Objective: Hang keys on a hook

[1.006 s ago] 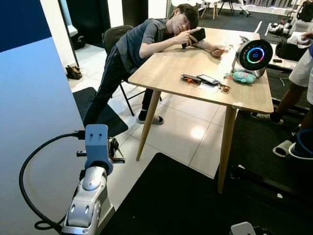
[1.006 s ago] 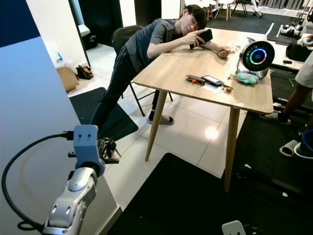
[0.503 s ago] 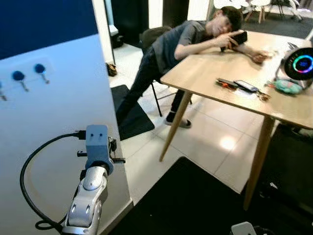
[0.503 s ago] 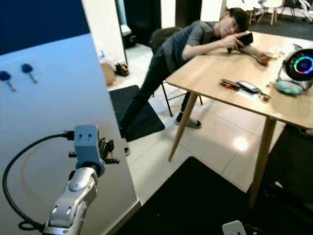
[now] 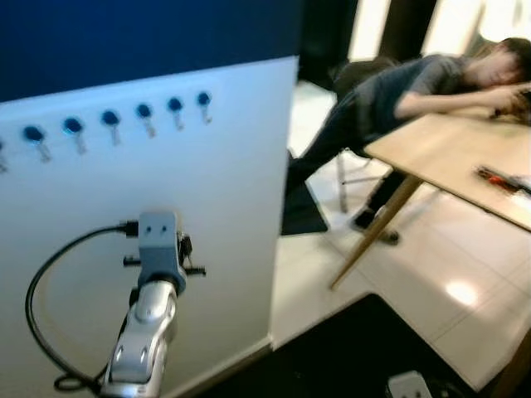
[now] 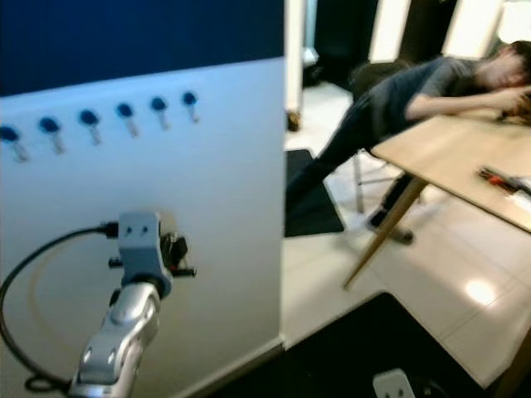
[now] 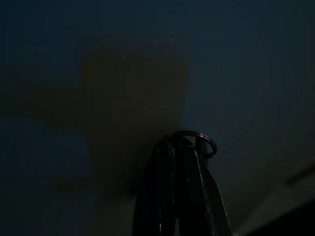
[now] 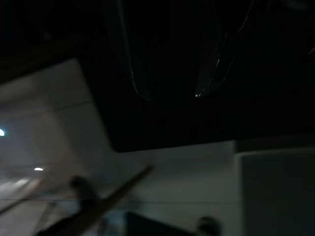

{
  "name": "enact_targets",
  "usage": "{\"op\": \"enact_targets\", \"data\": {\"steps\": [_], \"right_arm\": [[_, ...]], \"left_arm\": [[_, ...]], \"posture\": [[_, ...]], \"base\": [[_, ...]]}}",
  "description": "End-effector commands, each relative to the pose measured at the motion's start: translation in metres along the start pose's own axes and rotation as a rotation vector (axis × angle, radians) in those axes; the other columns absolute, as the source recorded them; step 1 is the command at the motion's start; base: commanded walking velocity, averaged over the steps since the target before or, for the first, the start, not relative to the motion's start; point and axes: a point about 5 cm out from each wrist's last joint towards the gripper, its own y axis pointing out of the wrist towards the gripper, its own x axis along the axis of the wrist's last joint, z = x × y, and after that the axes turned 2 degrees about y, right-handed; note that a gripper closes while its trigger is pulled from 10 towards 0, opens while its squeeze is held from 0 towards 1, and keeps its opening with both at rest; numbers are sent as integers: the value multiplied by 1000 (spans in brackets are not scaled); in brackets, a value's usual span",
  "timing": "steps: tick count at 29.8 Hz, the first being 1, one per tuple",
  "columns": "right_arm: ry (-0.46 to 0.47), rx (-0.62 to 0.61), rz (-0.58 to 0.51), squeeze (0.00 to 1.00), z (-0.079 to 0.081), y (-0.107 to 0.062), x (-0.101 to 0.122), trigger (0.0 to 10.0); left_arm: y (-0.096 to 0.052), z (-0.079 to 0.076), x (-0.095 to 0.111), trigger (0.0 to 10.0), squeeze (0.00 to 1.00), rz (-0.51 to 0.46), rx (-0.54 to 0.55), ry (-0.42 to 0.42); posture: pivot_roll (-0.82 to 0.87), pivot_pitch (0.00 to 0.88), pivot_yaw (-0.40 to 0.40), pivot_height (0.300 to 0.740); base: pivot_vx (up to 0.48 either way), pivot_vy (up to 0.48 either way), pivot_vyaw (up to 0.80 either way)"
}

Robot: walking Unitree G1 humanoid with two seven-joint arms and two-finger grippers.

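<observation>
My left arm is raised in front of a white panel [image 5: 232,199] that carries a row of several blue-capped hooks [image 5: 110,118]. My left gripper [image 5: 186,251] is below the row, close to the panel's face. In the dark left wrist view its fingers [image 7: 170,162] are pressed together, shut on a metal key ring [image 7: 206,139] that sticks out at their tips. The keys [image 6: 174,248] show as a dark bunch beside the wrist. My right gripper [image 8: 172,91] hangs low in the shade with its two fingers apart and nothing between them.
A person [image 5: 415,83] leans over a wooden table [image 5: 456,153] at the right, seated on a dark chair [image 5: 353,79]. Small items [image 5: 498,177] lie on the tabletop. A black mat [image 5: 365,348] covers the floor at my feet, with white tiles beyond it.
The camera has turned left: the white panel and its hooks have come into view, and the table and person have slid to the right. My left arm has turned with the camera.
</observation>
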Motion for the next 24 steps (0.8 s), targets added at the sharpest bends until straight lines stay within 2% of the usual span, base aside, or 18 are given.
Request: {"op": "enact_targets", "data": {"steps": [1, 18, 24], "right_arm": [[-6, 8, 26, 0, 1, -4, -6, 10000], [-11, 6, 27, 0, 0, -5, -6, 10000], [-13, -1, 26, 0, -1, -3, -6, 10000]], "left_arm": [[-1, -1, 0, 10000, 0, -3, -7, 15], [-2, -2, -4, 10000, 0, 7, -14, 21], [-2, -2, -4, 10000, 0, 6, -19, 29]], "posture": [[-9, 162, 20, 740], [-11, 160, 19, 740], [-11, 157, 17, 740]], "base": [[0, 0, 800], [0, 0, 792], [0, 0, 180]]}}
